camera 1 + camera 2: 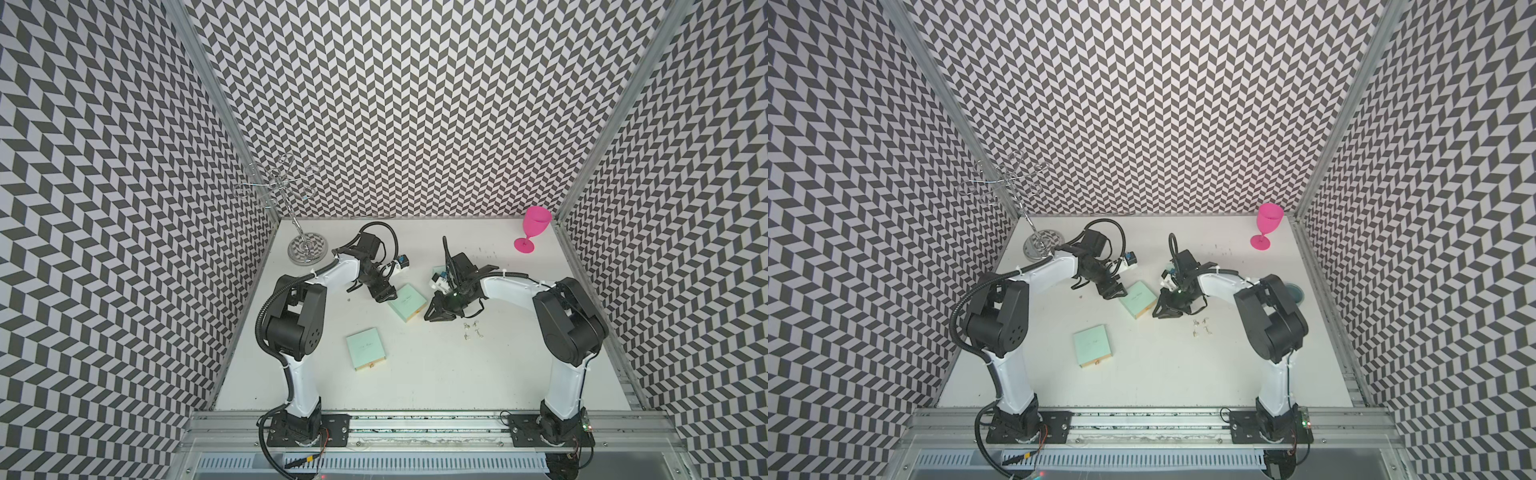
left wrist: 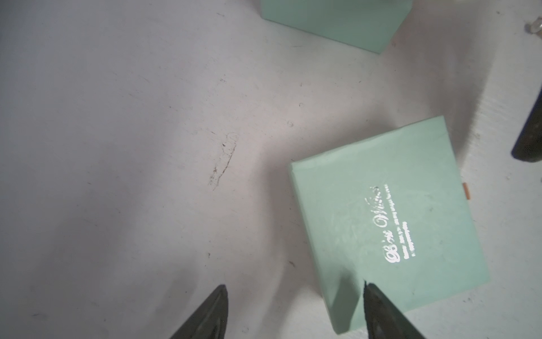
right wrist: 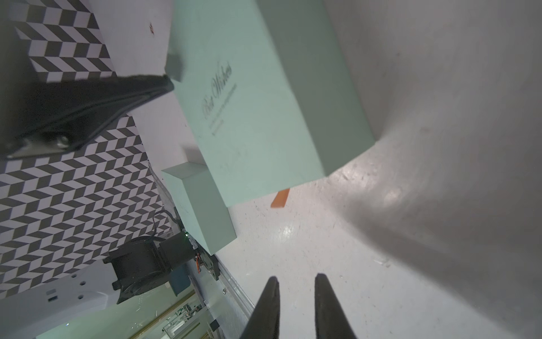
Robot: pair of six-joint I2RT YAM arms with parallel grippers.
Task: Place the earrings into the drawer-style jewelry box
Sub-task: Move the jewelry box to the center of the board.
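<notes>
Two mint-green jewelry boxes lie on the white table: one in the middle [image 1: 409, 301] [image 1: 1139, 299], the other nearer the front left [image 1: 366, 348] [image 1: 1093, 345]. An orange tab [image 3: 280, 198] [image 2: 466, 190] sticks out of the middle box [image 2: 387, 223] [image 3: 264, 117]. Several tiny silvery earrings [image 1: 471, 330] [image 1: 1200, 326] lie loose to the right of it. My left gripper [image 1: 387, 296] [image 2: 294, 284] is open at the box's far-left corner, with one fingertip [image 2: 378, 305] over the lid. My right gripper [image 1: 430, 316] [image 3: 296, 277] hangs just right of the box, jaws a narrow gap apart and empty, left of the earrings.
A pink goblet [image 1: 534, 232] stands at the back right. A chrome wire stand [image 1: 305, 249] rises at the back left. A dark teal disc [image 1: 1293, 291] shows behind the right arm. A metal rail [image 1: 415, 419] runs along the table's front edge.
</notes>
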